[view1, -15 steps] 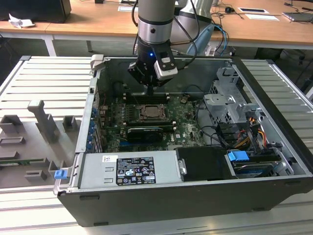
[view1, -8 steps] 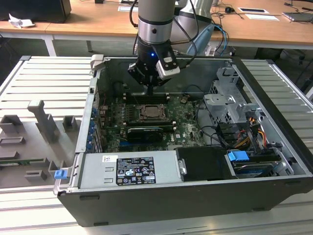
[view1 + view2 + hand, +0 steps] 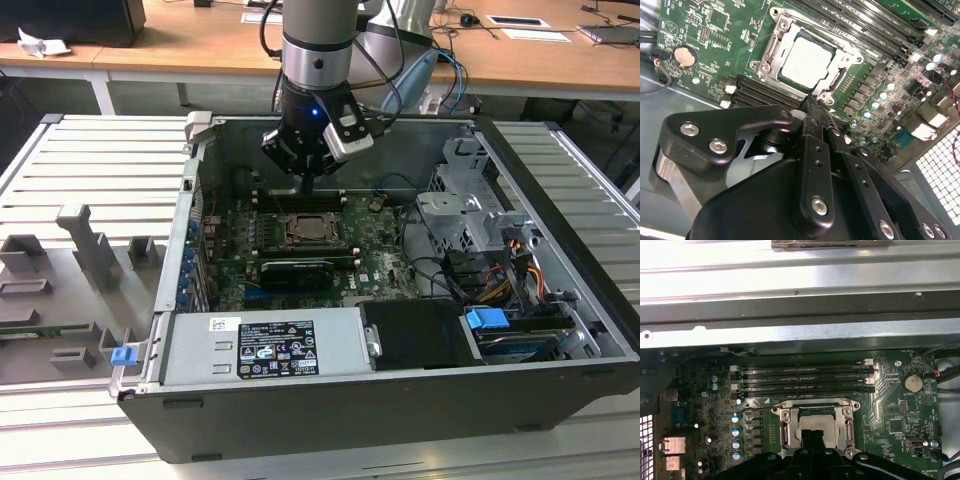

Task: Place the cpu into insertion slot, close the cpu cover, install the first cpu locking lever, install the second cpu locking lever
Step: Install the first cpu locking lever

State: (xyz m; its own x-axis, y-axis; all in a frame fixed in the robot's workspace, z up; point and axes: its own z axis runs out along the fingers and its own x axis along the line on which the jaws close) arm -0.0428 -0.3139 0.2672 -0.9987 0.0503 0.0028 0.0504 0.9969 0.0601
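Note:
The cpu (image 3: 807,60) shows its pale silver face inside the insertion slot (image 3: 313,230) on the green board. The cpu cover (image 3: 774,47), a silver frame, lies flat around it. A thin wire lever (image 3: 815,24) runs along one edge of the socket. My gripper (image 3: 815,107) hangs just above the socket's edge, its dark fingers pressed together and holding nothing. In the first wrist view the gripper (image 3: 815,436) overlaps the near part of the cpu (image 3: 812,420). In the exterior view the gripper (image 3: 308,186) stands over the far side of the socket.
Long black memory slots (image 3: 802,377) lie between the socket and the case wall (image 3: 800,335). A coin battery (image 3: 684,56) sits on the board. A drive cage (image 3: 465,215) with cables stands at the exterior view's right, and a power supply (image 3: 270,345) at the front.

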